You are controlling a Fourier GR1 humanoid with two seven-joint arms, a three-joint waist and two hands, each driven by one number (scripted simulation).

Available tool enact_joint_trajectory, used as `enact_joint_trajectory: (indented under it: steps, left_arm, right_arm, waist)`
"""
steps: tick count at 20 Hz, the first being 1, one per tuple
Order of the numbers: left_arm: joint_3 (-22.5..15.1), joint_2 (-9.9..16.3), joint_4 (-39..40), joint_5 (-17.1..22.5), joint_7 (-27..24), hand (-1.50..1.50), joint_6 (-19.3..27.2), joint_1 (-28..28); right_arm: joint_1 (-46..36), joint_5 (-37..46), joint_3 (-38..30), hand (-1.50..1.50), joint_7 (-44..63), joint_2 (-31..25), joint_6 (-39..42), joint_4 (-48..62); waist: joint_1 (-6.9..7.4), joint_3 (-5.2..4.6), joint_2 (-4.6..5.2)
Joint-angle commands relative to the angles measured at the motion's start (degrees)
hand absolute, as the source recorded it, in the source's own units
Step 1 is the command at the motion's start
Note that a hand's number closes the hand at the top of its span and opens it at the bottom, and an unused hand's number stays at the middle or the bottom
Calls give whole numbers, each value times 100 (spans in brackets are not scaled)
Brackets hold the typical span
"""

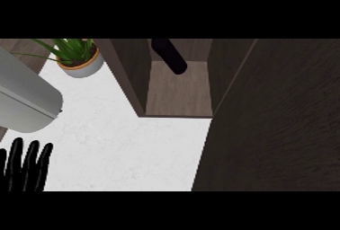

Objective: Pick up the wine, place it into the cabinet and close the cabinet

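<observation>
Head view, looking steeply down on a white marbled counter [126,148].

Cabinet [179,90]: dark brown wood, standing on the counter at upper centre. Its interior is exposed, showing a lighter brown floor panel between two dark side walls. The cabinet door [272,126] is a broad dark panel filling the right side of the view from top to bottom, swung out over the counter; the cabinet is not closed.

Wine bottle [169,56]: a dark, near-black elongated form inside the cabinet, at the upper left of the compartment, close to the left wall. It appears tilted in this view, its rounded end pointing down and right toward the cabinet floor. Label and cap cannot be made out. No hand is in contact with it.

Left hand [25,168]: black, at the lower left corner of the view, above the counter. Fingers are straight, spread slightly and pointing up the frame; they hold nothing. The hand is well apart from the cabinet.

Right hand: does not show anywhere in the view.

Other items: a potted plant [78,56] with green striped leaves in a pale pot with an orange rim stands on the counter at upper left, just beside the cabinet's left wall. A large grey rounded body [23,101] occupies the left edge; its identity cannot be determined.
</observation>
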Motion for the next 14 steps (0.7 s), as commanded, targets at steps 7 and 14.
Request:
enact_joint_trajectory:
  steps: [7, 14]
  left_arm:
    - [1395, 648, -394, 622, -598, -150, -1258, 1737]
    - [2434, 914, -171, 1173, -735, -150, -2444, 2379]
  right_arm:
    - [-929, 1363, 1789, 150, 883, 857, -1156, -411]
    - [-2348, 2543, 2711, 150, 898, 875, -2225, 434]
  waist:
    - [100, -16, -39]
    - [108, -13, -26]
